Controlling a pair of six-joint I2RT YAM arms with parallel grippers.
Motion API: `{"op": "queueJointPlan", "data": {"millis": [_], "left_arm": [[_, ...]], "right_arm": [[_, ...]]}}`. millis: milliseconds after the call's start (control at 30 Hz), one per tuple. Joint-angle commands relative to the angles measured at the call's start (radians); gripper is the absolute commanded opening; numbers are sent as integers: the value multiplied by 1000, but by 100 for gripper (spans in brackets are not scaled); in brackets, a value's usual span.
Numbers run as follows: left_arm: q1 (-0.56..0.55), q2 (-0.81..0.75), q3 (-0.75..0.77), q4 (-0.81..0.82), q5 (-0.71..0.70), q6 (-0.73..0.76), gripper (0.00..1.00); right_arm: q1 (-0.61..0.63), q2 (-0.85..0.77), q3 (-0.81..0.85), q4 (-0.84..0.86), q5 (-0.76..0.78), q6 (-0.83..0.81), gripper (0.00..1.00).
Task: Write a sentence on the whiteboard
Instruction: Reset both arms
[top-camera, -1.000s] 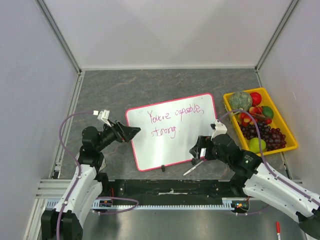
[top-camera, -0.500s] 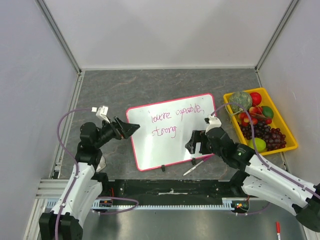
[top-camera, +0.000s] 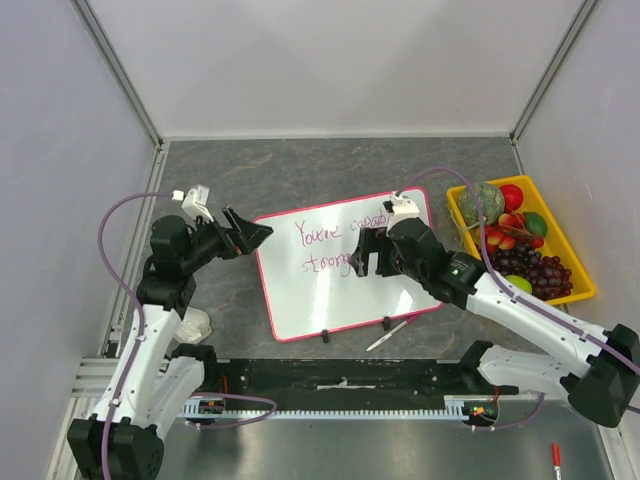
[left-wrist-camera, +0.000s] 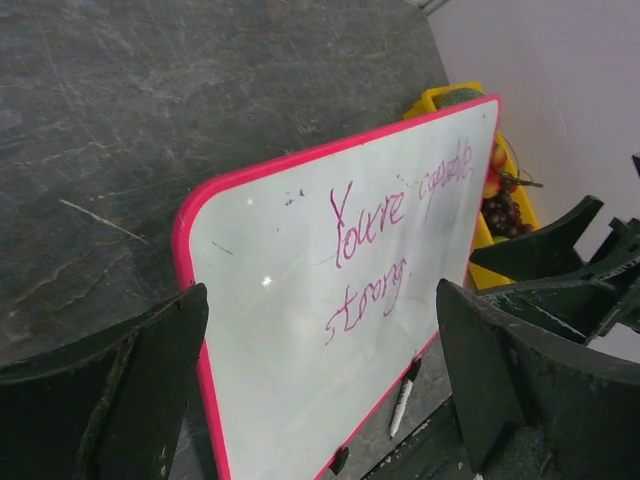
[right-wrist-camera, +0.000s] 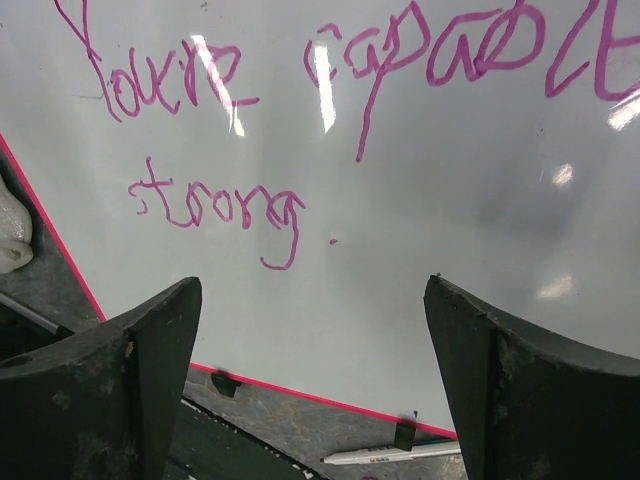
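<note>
Under the right tool (top-camera: 368, 262), beside the left tool (top-camera: 255, 238) (both gaping, empty), the whiteboard (top-camera: 330, 300) runs left-right

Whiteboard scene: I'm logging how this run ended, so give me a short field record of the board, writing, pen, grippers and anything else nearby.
whiteboard: flat on the table, pink rim, two black clips on its near edge
sentence: two purple handwritten lines, roughly "Youre capable" over "strong"
pen: lying on the table by the board's near edge, held by neither arm
left gripper: open, empty, at the board's left edge
right gripper: open, empty, above the writing
tray: yellow, holds fruit, right of the board
</note>
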Motion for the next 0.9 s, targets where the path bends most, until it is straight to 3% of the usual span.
{"op": "queueJointPlan", "data": {"millis": [0,867], "left_arm": [[-1,17,87,-101,-75,105,100],[-1,199,295,-250,-401,274,100]], "right_arm": [[-9,35,89,30,40,-38,98],[-72,149,280,22,84,-100,98]]}}
